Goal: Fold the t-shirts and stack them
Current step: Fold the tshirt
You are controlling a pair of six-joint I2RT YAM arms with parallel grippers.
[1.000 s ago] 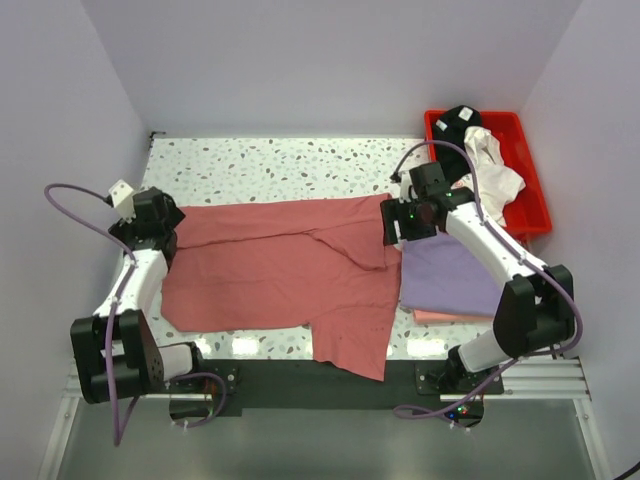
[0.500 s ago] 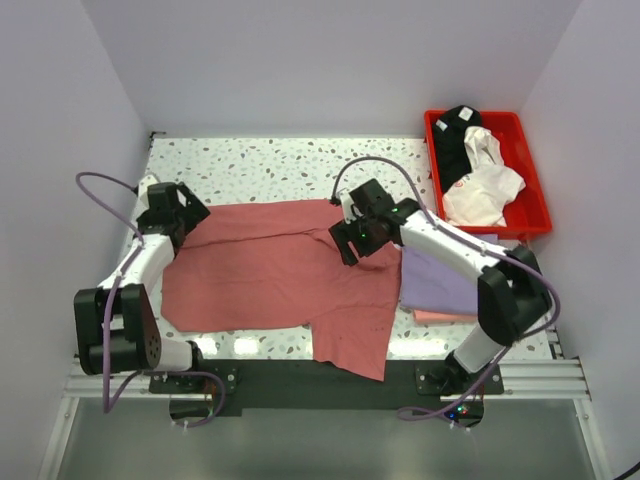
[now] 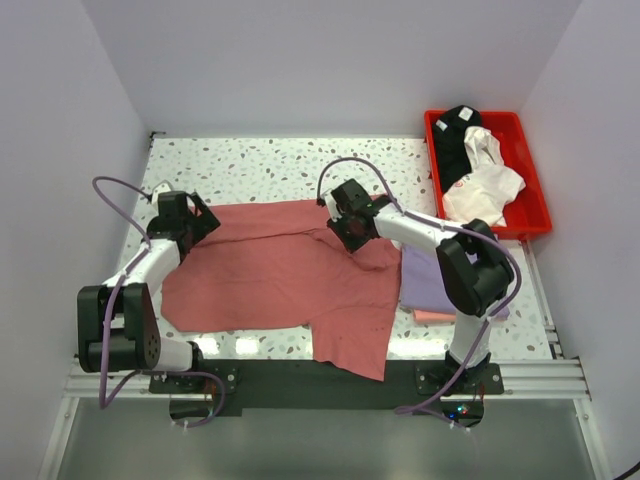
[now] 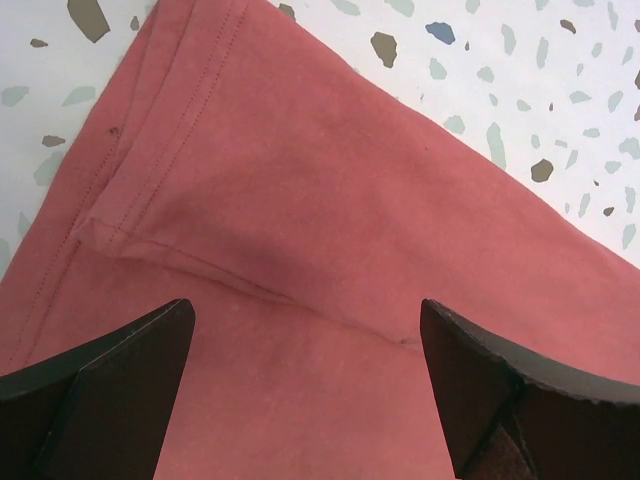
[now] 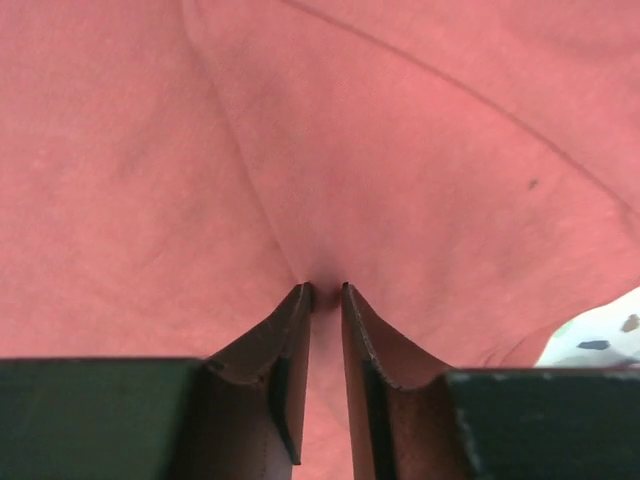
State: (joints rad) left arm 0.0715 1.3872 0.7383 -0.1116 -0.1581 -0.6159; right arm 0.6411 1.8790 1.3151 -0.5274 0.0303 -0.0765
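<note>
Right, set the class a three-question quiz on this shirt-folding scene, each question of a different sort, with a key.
1. True or false: the left gripper is shut on the dusty red t-shirt.
2. Under the lavender t-shirt lies: A) the pale pink t-shirt B) a green towel C) a cardboard box.
3. Fill in: the right gripper pinches the ____ t-shirt.
Key: 1 false, its jaws stand open; 2 A; 3 dusty red.

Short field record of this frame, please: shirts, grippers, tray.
Spread out: dusty red cloth t-shirt on speckled table
Left gripper: open, above that shirt's hemmed edge
Right gripper: shut on a fold of that shirt
Stack: lavender t-shirt on pale pink t-shirt, at right
Red plastic tray: black t-shirt and white t-shirt, crumpled
</note>
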